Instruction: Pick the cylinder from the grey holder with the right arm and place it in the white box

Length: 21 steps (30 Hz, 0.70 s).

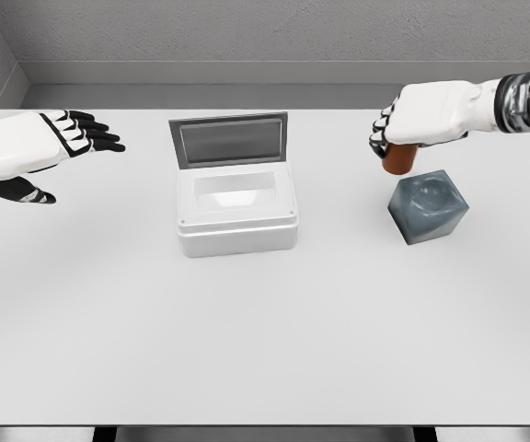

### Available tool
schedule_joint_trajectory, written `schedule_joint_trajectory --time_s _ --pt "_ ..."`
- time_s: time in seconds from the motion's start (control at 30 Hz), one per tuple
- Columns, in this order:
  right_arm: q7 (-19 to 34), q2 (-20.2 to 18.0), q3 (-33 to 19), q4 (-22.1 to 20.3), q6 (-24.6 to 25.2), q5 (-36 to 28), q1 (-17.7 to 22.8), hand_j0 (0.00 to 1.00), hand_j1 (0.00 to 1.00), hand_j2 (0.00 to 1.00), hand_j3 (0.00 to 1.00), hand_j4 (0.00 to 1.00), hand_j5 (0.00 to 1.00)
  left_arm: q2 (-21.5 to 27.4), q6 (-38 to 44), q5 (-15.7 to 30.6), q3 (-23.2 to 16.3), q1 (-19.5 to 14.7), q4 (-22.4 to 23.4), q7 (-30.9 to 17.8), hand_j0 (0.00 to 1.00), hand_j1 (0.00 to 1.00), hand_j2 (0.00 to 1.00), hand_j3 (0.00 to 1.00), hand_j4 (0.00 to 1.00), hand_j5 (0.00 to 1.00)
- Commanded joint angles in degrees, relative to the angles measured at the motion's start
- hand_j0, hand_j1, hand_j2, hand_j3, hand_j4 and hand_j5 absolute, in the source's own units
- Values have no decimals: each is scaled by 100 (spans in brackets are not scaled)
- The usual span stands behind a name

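- We see the brown cylinder (399, 158) clamped in our right hand (428, 114), only its lower part showing beneath the curled fingers (381, 131); it hangs just above and to the left of the grey holder (428, 206), whose hollow top is bare.
- Our right arm comes in from the right edge at the far side, wrist level, palm down over the cylinder.
- The grey holder sits just below the right hand on the white table (265, 341), turned so one corner faces us.
- The white box (236, 211) stands well to the left of the right hand, near the table's middle, its grey lid (230, 138) raised upright at the back and its interior open from above.
- Between the right hand and the box we see only bare tabletop.
- Our left hand (35, 147) hovers well beyond the box at the far left, fingers spread and holding nothing.
- The table is plain and pale; grey walls rise behind its far edge, and the near edge lies well below both hands, with broad open surface there.
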Motion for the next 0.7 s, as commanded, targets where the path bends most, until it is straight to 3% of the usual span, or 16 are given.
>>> schedule_joint_trajectory --time_s 0.0,0.5,0.67 --pt "0 104 -6 17 12 -7 0 39 39 39 39 39 39 6 12 40 3 0 1 3 100 100 100 100 100 100" --pt "0 763 29 35 12 134 -79 39 39 39 39 39 39 6 12 31 -5 -35 10 3 100 100 100 100 100 100" --pt "0 1027 47 211 12 143 -79 39 39 39 39 39 39 15 12 31 -5 -35 1 3 100 100 100 100 100 100"
